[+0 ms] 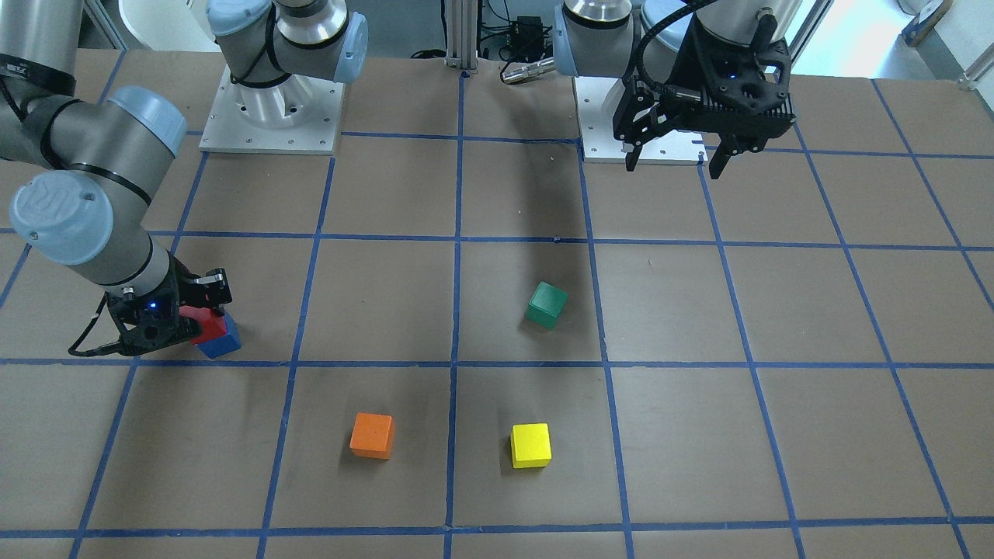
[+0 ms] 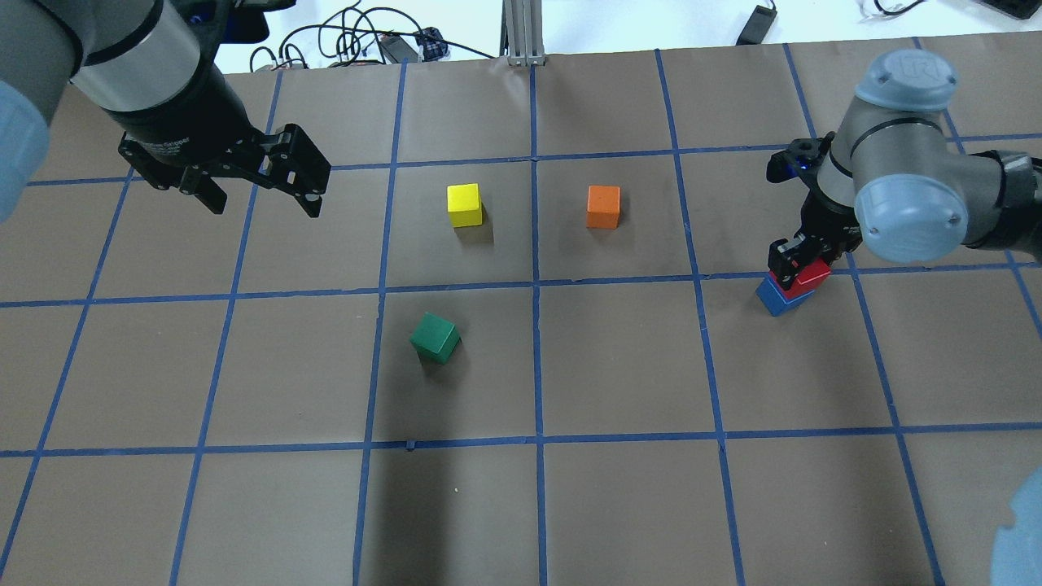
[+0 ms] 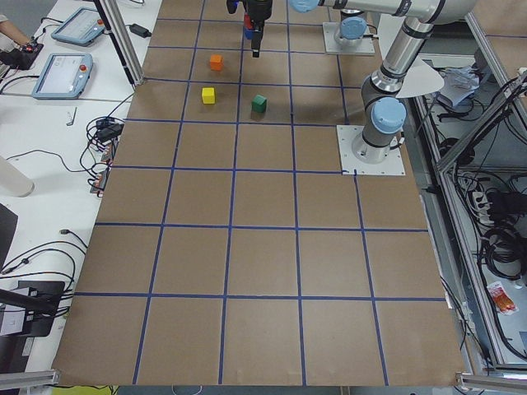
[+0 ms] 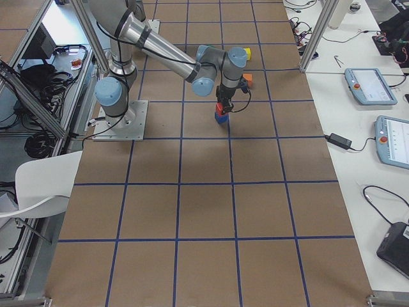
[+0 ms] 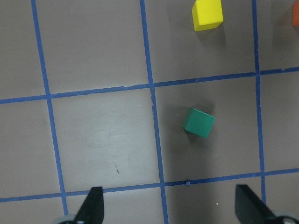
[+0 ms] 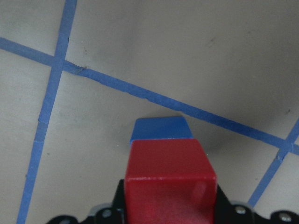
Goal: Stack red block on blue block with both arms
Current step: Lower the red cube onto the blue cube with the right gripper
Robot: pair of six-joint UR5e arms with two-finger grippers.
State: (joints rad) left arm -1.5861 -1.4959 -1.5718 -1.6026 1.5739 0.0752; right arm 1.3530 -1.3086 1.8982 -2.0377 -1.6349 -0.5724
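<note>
Right gripper (image 2: 802, 273) low at right side of table (image 2: 619, 505), pinching red block (image 2: 814, 275) between both fingers. Red block directly atop blue block (image 2: 780, 299), slightly offset. Left gripper (image 2: 264, 205) well apart at far left, raised above table, fingers spread wide. Green block (image 2: 435, 338) near centre.

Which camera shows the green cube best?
The left wrist camera: the green cube sits large and unobstructed. Overhead and front-facing views show it smaller; the left side view shows a speck; the others miss it.
</note>
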